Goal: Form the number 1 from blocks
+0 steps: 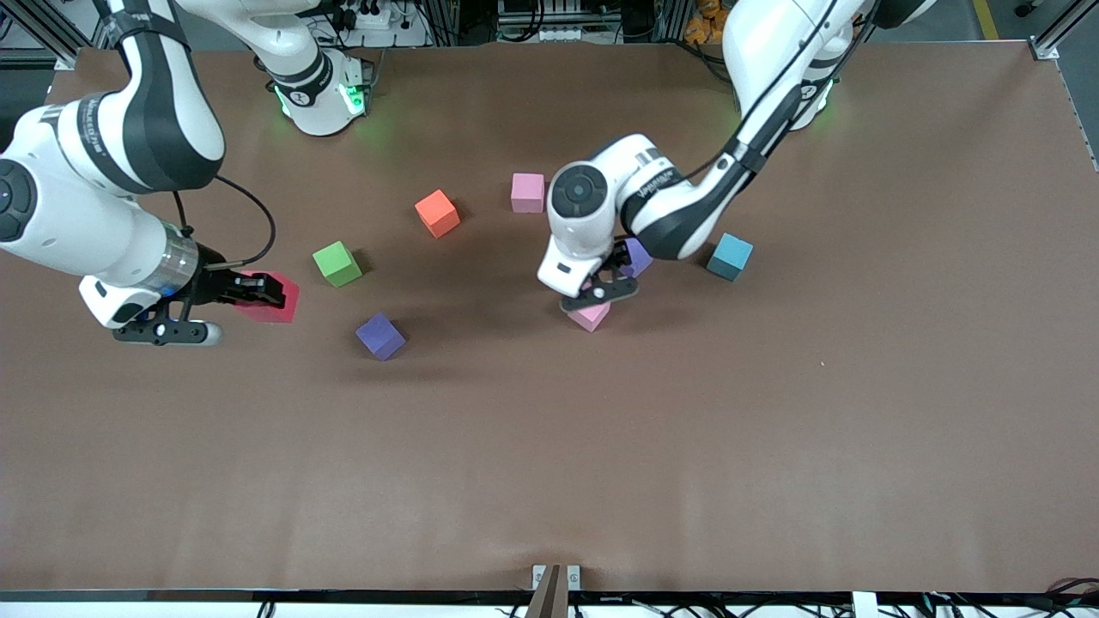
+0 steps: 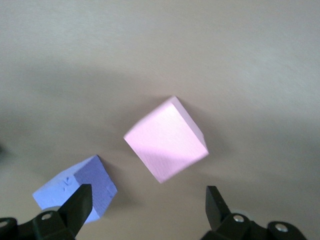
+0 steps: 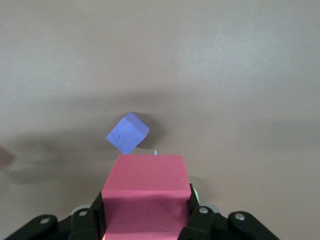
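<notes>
- The landmark is the light pink matte foam cube (image 1: 590, 316) near the middle of the brown bench (image 1: 773, 429); it rests on the surface, turned so that a corner points toward the front camera.
- The left hand (image 1: 601, 287) hangs right over this cube, fingers spread wide and gripping nothing. In the left wrist view the two black fingertips (image 2: 80, 202) stand to either side, apart from the cube (image 2: 167, 140).
- A purple foam cube (image 1: 637, 255) sits just beside the landmark, farther from the front camera. The left hand and wrist cover most of it in the front view; in the left wrist view it (image 2: 82, 187) is partly cut off by a finger.
- A second light pink foam cube (image 1: 527, 192) lies farther still from the front camera, apart from the landmark.
- A second purple foam cube (image 1: 379, 336) lies well toward the right arm's end of the bench from the landmark, also seen in the right wrist view (image 3: 128, 132).
- The right hand (image 1: 253, 292) is past that purple cube, closed on the crimson red foam cube (image 1: 276, 299). The fingers hide part of it; it is held well clear of the bench. The right wrist view shows it (image 3: 145, 195) clamped between both fingers.
- An orange cube (image 1: 437, 213), a green cube (image 1: 336, 263) and a teal-blue cube (image 1: 730, 256) also lie on the bench.
</notes>
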